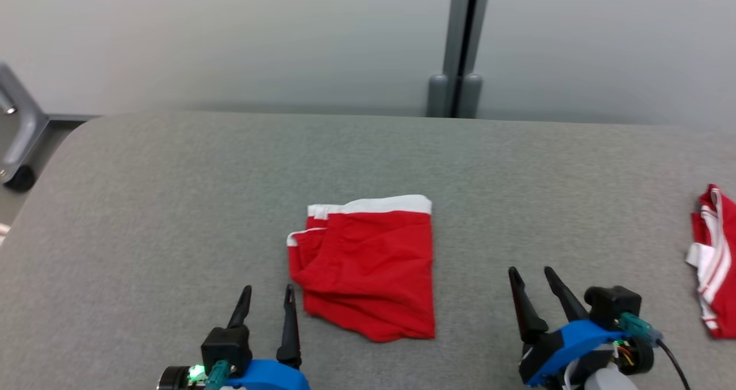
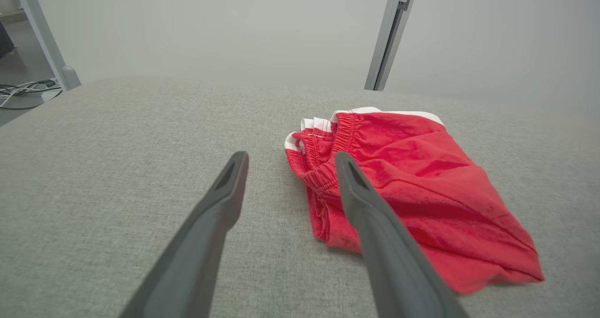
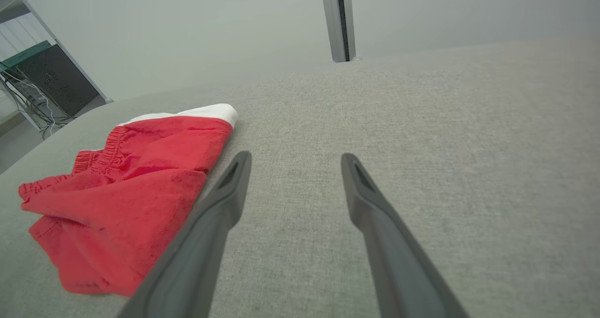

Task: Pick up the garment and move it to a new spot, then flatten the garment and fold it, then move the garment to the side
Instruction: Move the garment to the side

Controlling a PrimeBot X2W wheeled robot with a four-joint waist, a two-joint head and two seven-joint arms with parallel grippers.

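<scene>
The garment point(image 1: 368, 266) is a pair of red shorts with a white band, lying folded into a rough square at the middle of the grey table. In the left wrist view the garment point(image 2: 412, 191) lies just right of the fingers; in the right wrist view the garment point(image 3: 126, 191) lies to the left. My left gripper point(image 1: 267, 289) stands open near the front edge, just left of the cloth, holding nothing. My right gripper point(image 1: 532, 270) is open too, off to the right of the cloth over bare table.
A second red and white garment point(image 1: 713, 263) lies crumpled at the table's right edge. The grey fabric table point(image 1: 172, 206) stretches wide to the left and back. A pale wall with a grey post point(image 1: 460, 45) stands behind. A grey frame point(image 1: 17, 131) sits off the left corner.
</scene>
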